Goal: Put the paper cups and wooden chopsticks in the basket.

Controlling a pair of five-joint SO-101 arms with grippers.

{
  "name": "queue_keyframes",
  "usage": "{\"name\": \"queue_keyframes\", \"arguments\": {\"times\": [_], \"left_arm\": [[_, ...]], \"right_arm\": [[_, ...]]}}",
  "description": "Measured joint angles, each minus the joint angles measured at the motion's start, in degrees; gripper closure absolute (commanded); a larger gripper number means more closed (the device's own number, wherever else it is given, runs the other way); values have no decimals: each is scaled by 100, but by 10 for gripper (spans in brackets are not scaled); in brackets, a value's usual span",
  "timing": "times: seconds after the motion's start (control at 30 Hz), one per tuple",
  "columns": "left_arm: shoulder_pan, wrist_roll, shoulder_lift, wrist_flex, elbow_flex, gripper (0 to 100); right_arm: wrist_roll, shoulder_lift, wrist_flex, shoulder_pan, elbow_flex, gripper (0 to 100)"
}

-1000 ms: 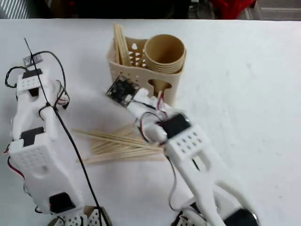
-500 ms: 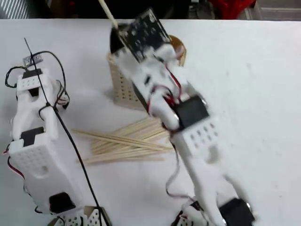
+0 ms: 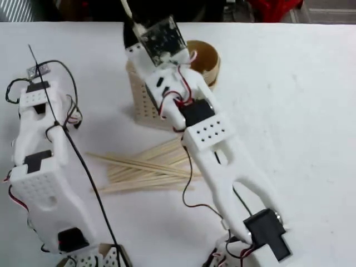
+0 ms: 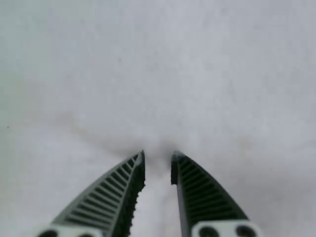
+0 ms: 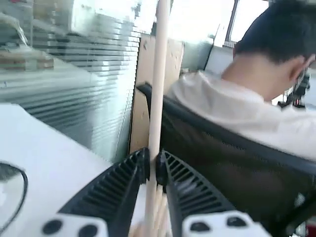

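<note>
- Since one second ago the right arm [image 3: 222, 167] has risen from the front of the basket [image 3: 143, 105] and stretched out over it. Its wrist is now above the basket's back left corner, a little farther back than half a second ago.
- The left arm [image 3: 39, 167] and the pile [image 3: 139, 167] lie as they did before.
- The left arm is folded at the left side of the table [image 3: 289, 83], well apart from the basket.
- The left gripper [image 4: 158, 158] points down at the bare table [image 4: 158, 59]. Its jaws stand a little apart, with a narrow gap between the tips, and they hold nothing.
- The pile of chopsticks lies flat on the table between the two arms, in front of the basket. The sticks are fanned, with the ends at the right passing under the right arm.
- The basket stands upright near the far edge of the table. The right arm covers most of its top.
- The right gripper [image 5: 153, 160] has its jaws pressed together on one chopstick [image 5: 160, 74]. The stick stands nearly upright and reaches far above the jaws.
- In the high view this chopstick [image 3: 127, 11] sticks out past the wrist, above the basket's left part.
- The cups [image 3: 207, 58] sit stacked in the right part of the basket, open side up, half hidden by the arm.
</note>
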State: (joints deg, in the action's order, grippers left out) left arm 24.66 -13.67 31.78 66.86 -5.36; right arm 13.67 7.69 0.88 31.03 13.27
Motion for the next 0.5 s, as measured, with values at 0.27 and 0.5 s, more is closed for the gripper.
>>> {"name": "queue_keyframes", "arguments": {"times": [0.27,0.5], "left_arm": [[0,0,0,0,0,887],[0,0,0,0,0,887]], "right_arm": [[-35,149,167,-237,888,861],[-35,1354,1055,-202,1152,907]]}}
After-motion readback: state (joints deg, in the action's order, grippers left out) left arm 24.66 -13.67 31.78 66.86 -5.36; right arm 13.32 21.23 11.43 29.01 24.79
